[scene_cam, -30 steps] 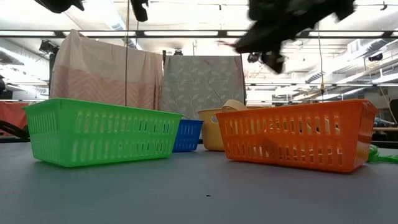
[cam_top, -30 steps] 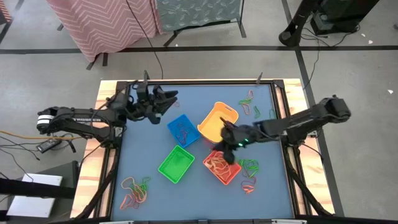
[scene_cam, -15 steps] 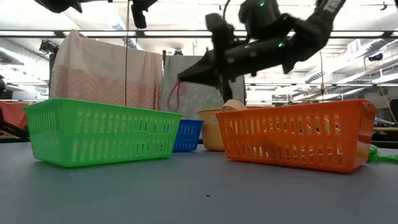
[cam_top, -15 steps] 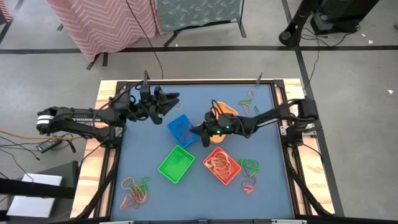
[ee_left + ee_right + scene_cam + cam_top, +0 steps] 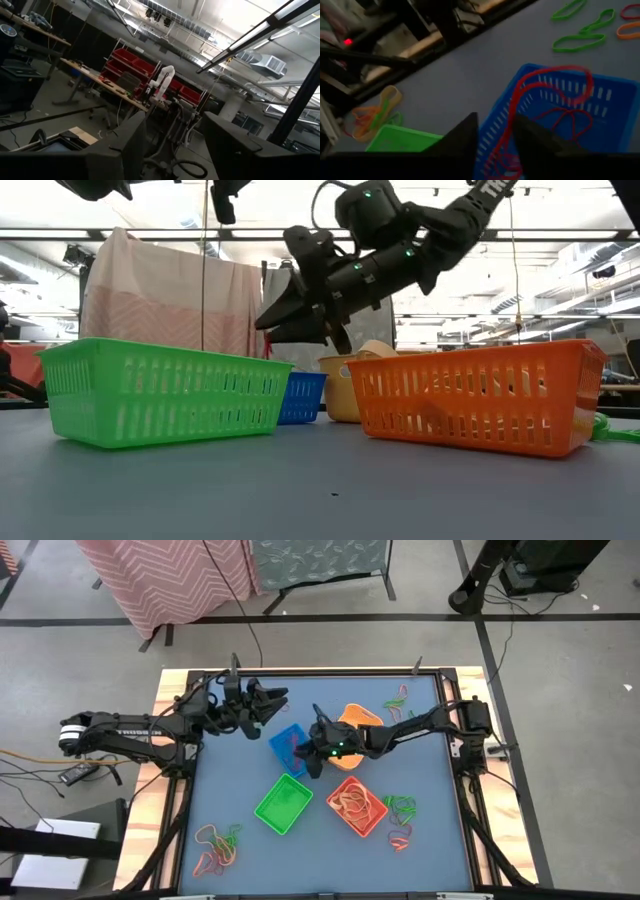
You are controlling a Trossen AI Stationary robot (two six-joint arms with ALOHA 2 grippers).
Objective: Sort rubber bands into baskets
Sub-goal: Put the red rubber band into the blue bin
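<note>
Baskets sit clustered in the middle of a blue-grey table (image 5: 230, 790) edged with a pale wood frame: a blue basket (image 5: 288, 745), a yellow basket (image 5: 362, 721), a green basket (image 5: 283, 804) and an orange basket (image 5: 357, 806). All four lie turned at an angle to the table edges, their long sides running diagonally. Bare tabletop stays open along the left side and the near middle.

Loose rubber bands lie in three patches: one near the front left corner (image 5: 217, 845), one beside the orange basket (image 5: 402, 810), and one at the far right corner (image 5: 400, 705).

The right gripper (image 5: 303, 753) hangs over the blue basket, its fingers (image 5: 462, 142) slightly parted with a gap between them. A red rubber band (image 5: 545, 92) is still at the fingertips, in the air above the blue basket; more red bands lie inside.

The left gripper (image 5: 275, 697) waits raised over the far left part of the table, fingers spread apart, holding nothing.
</note>
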